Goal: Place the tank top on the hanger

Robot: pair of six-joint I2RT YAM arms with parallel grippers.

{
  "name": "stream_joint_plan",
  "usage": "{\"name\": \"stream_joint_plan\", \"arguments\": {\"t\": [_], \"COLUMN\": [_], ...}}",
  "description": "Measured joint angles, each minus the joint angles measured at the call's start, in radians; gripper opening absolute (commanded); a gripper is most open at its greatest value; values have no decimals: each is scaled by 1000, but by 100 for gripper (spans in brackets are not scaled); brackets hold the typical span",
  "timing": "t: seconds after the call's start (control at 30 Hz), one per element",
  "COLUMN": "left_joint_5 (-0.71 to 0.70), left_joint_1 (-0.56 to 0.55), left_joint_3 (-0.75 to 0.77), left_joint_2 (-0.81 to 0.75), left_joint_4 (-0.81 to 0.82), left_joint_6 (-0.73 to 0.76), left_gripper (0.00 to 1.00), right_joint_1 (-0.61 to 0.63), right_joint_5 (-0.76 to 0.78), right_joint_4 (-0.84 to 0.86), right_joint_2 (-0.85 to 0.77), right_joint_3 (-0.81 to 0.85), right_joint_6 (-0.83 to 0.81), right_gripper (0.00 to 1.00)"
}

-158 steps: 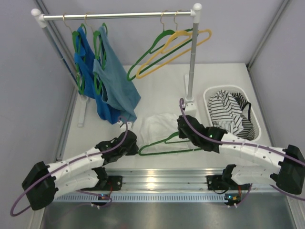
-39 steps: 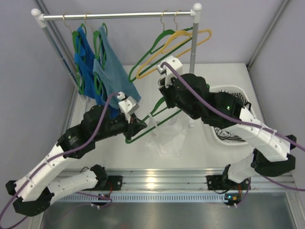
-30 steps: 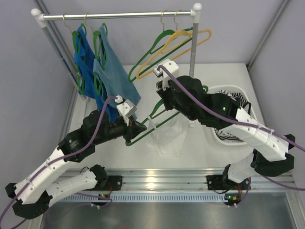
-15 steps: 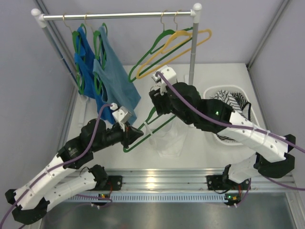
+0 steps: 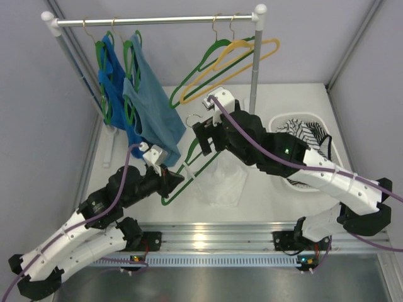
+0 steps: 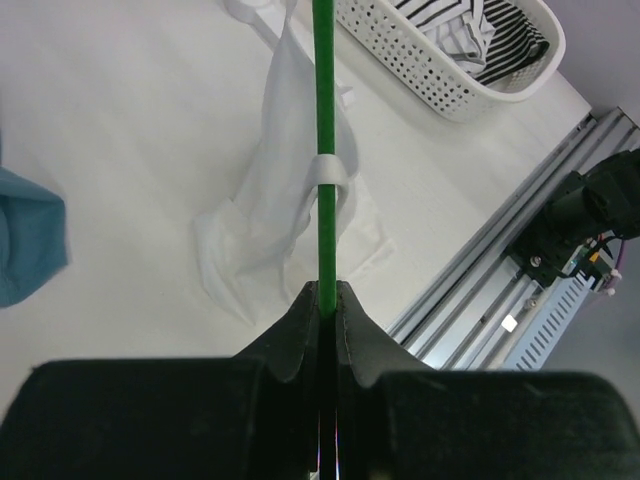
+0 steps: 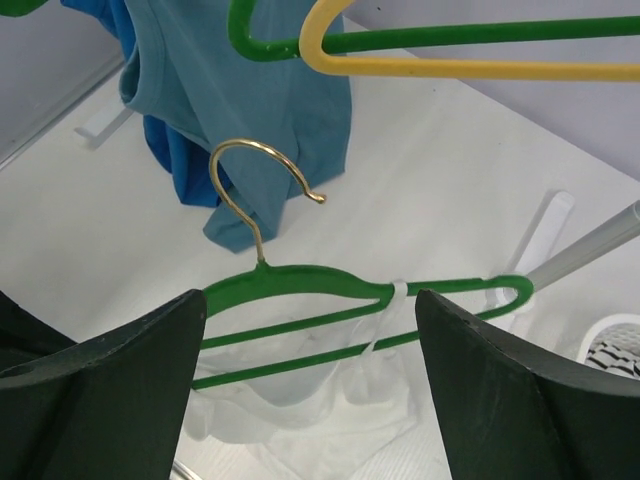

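**While the left gripper [image 6: 325, 292] clamps the hanger [image 5: 189, 175], the tank top [image 5: 221, 182] hangs from it by both straps**

Left arm [image 5: 94, 211]: reaches from the near left corner forward and to the right, forearm raised, wrist aimed at the middle of the table [image 5: 296, 100]. Its jaws are pressed tight on the thin green bar at the hanger's near end.

Right arm [image 5: 315, 167]: elbow out to the right, forearm crossing back over the basket [image 6: 420, 60] toward the centre. The right gripper [image 7: 305, 300] points down and to the left with its jaws spread wide, gripping nothing.

Hanger: held off the table. Its long axis runs on a slant from near left, at the left gripper, to far right. Its hook [image 7: 262, 190] curls up toward the blue tops [image 5: 151, 119], close by the right gripper. In the right wrist view it shows beyond the spread fingers, touching neither.

Tank top: one white strap is looped round the hanger bar on each side of the hook. The rest droops below the bar and bunches on the table beneath, apart from both grippers.
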Motion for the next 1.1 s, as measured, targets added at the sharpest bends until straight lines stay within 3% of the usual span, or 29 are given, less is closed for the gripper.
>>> {"name": "stream_joint_plan", "arguments": {"t": [0.47,0.67,1.1], "left_joint_5": [-181,-262,-493], "left_joint_1": [0,0,0], "left_joint_3": [-6,63,238], "left_joint_2": [-132,-145,55], "left_joint_4": [-163,-258,-344], "left_joint_6": [-108,-151,-137], "left_gripper": [0,0,0], "right_joint_1": [-1,-9,-14], "right_joint_5": [71,79,79], "right_joint_4": [40,50,51], "right_joint_2": [-31,-34,-56], "right_joint_3": [-53,-66,-82], "right_joint_6": [0,0,1], "right_gripper": [87,87,87]}}
